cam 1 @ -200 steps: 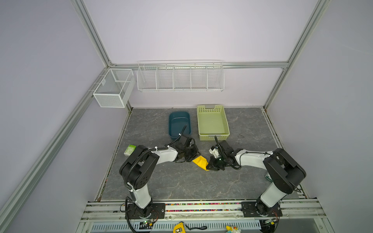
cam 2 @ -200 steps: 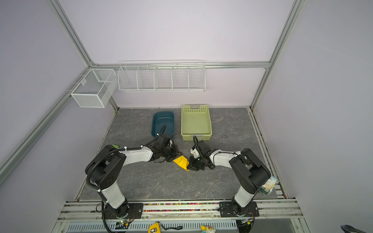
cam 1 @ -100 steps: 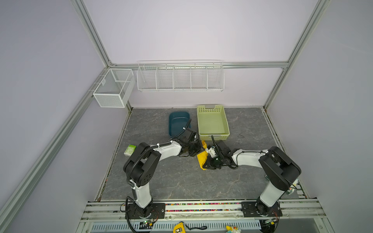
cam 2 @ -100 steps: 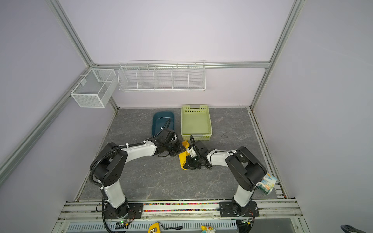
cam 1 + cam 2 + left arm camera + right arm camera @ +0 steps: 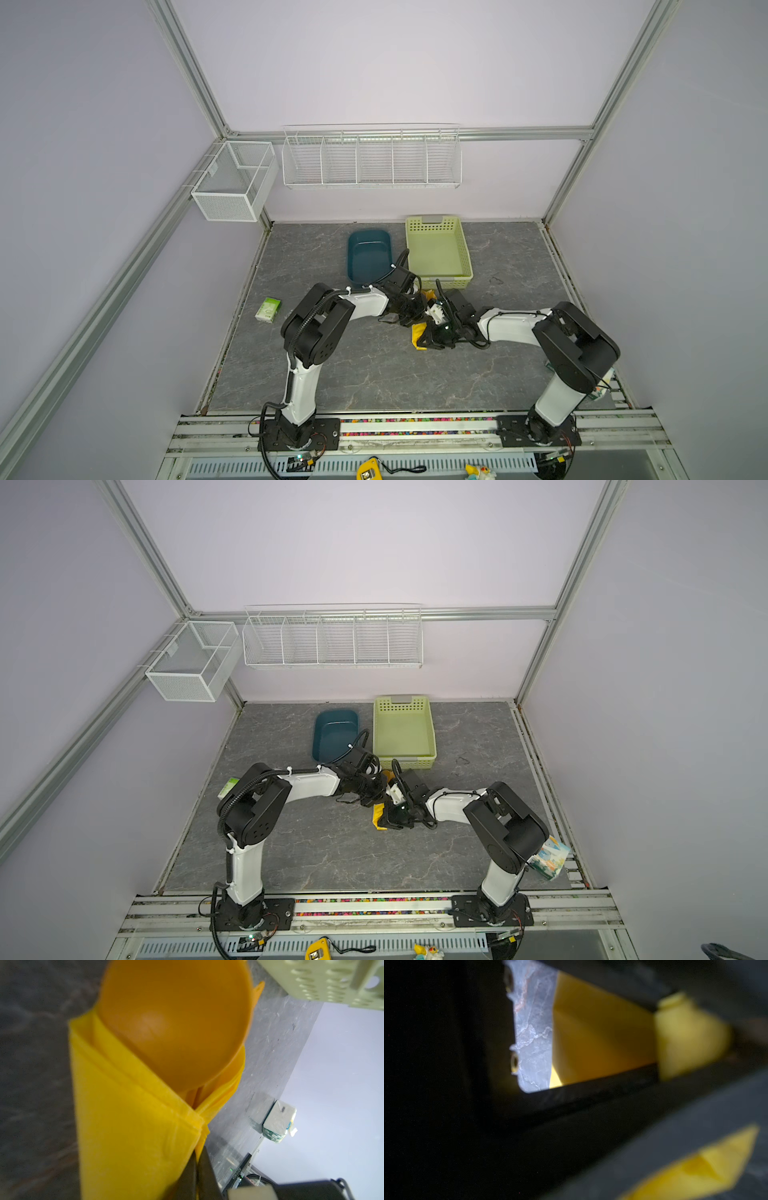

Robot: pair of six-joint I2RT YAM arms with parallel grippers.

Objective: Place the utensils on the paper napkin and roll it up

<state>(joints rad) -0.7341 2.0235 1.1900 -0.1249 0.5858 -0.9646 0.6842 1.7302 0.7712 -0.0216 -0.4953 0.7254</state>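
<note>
Mid-table before the green basket: paper napkin wrapped round the spoon, pinched by left gripper and right gripper, both closed. Likely light, soft, tear-prone; best held gently over the stiff spoon inside.

paper napkin rolled narrower (slim strip now), left jaws nearer right jaws

One yellow napkin, one orange spoon showing, one blue tub, one green basket, two wire racks (small upper left, long upper centre), one green-white packet, one tissue pack.
</note>
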